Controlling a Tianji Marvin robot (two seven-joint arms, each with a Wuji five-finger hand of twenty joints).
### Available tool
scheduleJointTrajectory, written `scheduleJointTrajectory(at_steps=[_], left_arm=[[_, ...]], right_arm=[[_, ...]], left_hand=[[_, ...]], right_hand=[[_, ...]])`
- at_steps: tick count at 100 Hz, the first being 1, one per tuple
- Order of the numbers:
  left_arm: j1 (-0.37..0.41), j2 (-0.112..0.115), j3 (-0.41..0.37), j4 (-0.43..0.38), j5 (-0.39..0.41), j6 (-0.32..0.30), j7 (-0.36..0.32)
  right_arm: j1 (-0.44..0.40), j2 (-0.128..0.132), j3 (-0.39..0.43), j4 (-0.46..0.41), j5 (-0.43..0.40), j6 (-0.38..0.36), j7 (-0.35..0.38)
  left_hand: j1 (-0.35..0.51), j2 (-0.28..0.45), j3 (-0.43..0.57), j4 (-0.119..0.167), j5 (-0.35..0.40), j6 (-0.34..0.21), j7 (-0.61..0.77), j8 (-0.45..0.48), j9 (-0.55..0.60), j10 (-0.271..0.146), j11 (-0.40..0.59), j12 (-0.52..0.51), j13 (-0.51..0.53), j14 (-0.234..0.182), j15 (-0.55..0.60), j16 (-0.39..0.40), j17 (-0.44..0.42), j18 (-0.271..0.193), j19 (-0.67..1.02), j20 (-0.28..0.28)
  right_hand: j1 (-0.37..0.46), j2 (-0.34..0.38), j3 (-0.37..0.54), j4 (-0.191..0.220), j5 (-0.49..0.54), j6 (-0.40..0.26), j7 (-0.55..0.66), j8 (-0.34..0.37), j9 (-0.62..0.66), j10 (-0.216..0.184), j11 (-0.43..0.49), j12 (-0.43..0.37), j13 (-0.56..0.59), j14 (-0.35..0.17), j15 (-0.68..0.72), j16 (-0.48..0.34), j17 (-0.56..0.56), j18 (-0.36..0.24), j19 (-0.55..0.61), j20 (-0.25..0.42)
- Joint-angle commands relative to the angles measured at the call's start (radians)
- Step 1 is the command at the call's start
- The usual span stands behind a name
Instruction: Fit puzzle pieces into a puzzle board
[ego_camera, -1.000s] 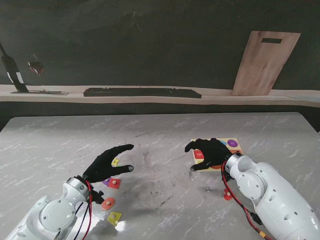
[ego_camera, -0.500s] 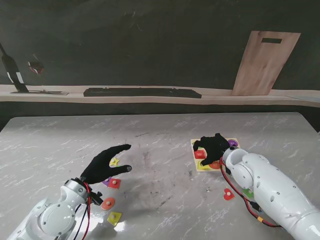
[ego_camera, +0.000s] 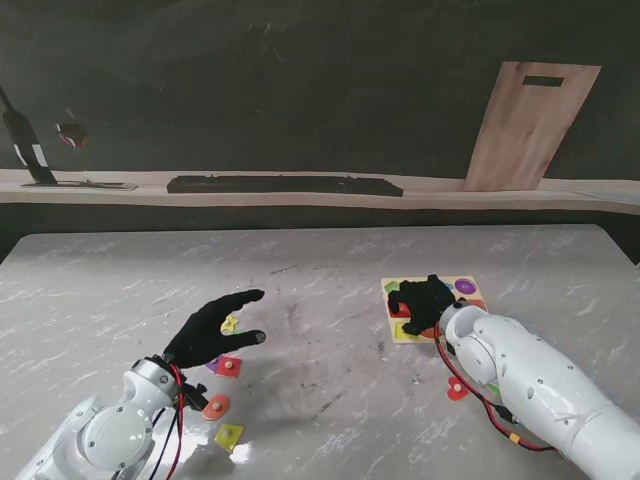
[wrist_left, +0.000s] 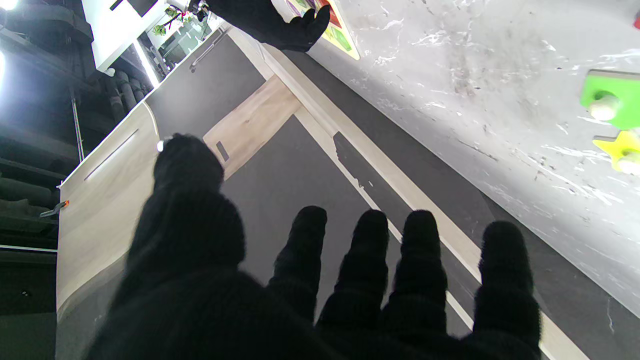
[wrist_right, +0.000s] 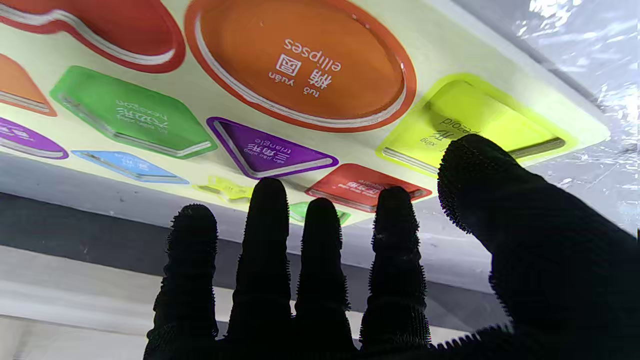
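Left to right across the marble tabletop. Left hand: raised over the left-hand cluster of loose puzzle pieces, fingers spread and thumb apart, grasping nothing; the left wrist view shows all five fingers splayed with only the far wall between them. Loose pieces by the left hand: yellow star piece directly under the fingers, red square piece just nearer to me, orange round piece nearer again, yellow piece nearest of all; a green knobbed piece shows in the left wrist view beside the star. These lie well apart from the board, to its left, so the left hand is judged the nearer one for collecting them. Puzzle board: flat on the right half of the tabletop, long sides roughly across the view, mostly covered by the right hand. Right hand: palm down over the board, fingers extended and slightly parted, nothing visibly held; whether the fingertips touch the board cannot be told. The right wrist view shows empty recesses close beneath it, among them an orange ellipse recess, a purple triangle recess and a yellow-green trapezoid recess. Red piece: on the tabletop nearer to me than the board, beside the right forearm.
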Motion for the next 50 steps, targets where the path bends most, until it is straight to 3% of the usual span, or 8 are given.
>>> scheduleJointTrajectory(at_steps=[1, 31, 50], left_arm=[[-0.005, -0.002, 0.005, 0.000, -0.009, 0.007, -0.007], [-0.006, -0.002, 0.008, 0.000, -0.013, 0.013, -0.009], [-0.006, -0.002, 0.009, -0.002, -0.019, 0.017, -0.012]], right_arm=[[0.005, -0.012, -0.026, 0.022, 0.002, -0.005, 0.000], [0.050, -0.029, -0.152, 0.095, 0.038, -0.055, -0.066], [0.049, -0.029, -0.180, 0.094, 0.039, -0.073, -0.072]], left_hand=[[0.010, 0.016, -0.038, 0.035, 0.020, -0.019, 0.011, 0.007, 0.013, -0.013, 0.011, 0.015, 0.021, -0.019, 0.027, 0.022, -0.001, -0.122, 0.022, 0.021], [0.009, 0.022, -0.039, 0.034, 0.024, -0.017, 0.013, 0.007, 0.021, -0.011, 0.012, 0.016, 0.025, -0.017, 0.031, 0.026, -0.001, -0.120, 0.027, 0.018], [0.009, 0.027, -0.039, 0.034, 0.025, -0.017, 0.012, 0.006, 0.023, -0.010, 0.011, 0.017, 0.026, -0.014, 0.031, 0.026, -0.005, -0.116, 0.025, 0.015]], right_hand=[[-0.036, 0.004, 0.011, -0.035, 0.056, -0.021, -0.037, -0.022, 0.040, 0.008, 0.031, 0.012, 0.017, -0.016, 0.027, 0.012, -0.005, 0.014, 0.032, 0.021], [-0.039, -0.028, 0.024, -0.037, 0.158, -0.018, 0.018, -0.001, 0.110, -0.005, 0.078, 0.032, 0.067, -0.019, 0.095, 0.035, 0.014, 0.027, 0.056, 0.027], [-0.060, -0.046, 0.019, -0.041, 0.197, -0.010, 0.042, 0.008, 0.137, -0.001, 0.098, 0.042, 0.086, -0.010, 0.133, 0.049, 0.023, 0.040, 0.075, 0.031]])
